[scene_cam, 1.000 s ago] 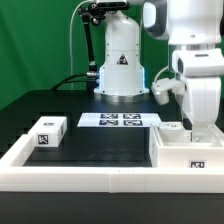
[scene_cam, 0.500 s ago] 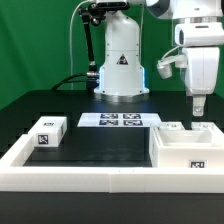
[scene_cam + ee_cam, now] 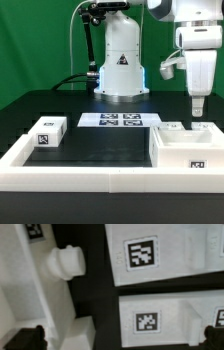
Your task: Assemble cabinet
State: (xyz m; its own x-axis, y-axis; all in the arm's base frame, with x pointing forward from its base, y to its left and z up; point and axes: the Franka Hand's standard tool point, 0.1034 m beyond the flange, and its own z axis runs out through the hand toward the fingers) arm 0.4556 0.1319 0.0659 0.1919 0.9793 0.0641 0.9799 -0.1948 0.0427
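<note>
Change: the gripper (image 3: 200, 108), down at the back edge of the cabinet (image 3: 190, 158) a second ago, now hangs above it at the right of the exterior view; over the last half second it hardly shifts
Meaning: probably a part has been let go there, and the arm is free for the next piece
Gripper: open; in the wrist view its dark fingers (image 3: 24, 339) stand wide apart with nothing between them
Cabinet: big white open box, lower right of the exterior view, on the black table (image 3: 100, 150); two small white pieces (image 3: 172, 127) lie on the table behind it
Loose block: small tagged block (image 3: 47, 131), far left of the exterior view, well apart from the cabinet
Around: marker board (image 3: 120, 120) at centre back; low white wall (image 3: 80, 180) along the front
In the way: nothing lies between gripper and block
</note>
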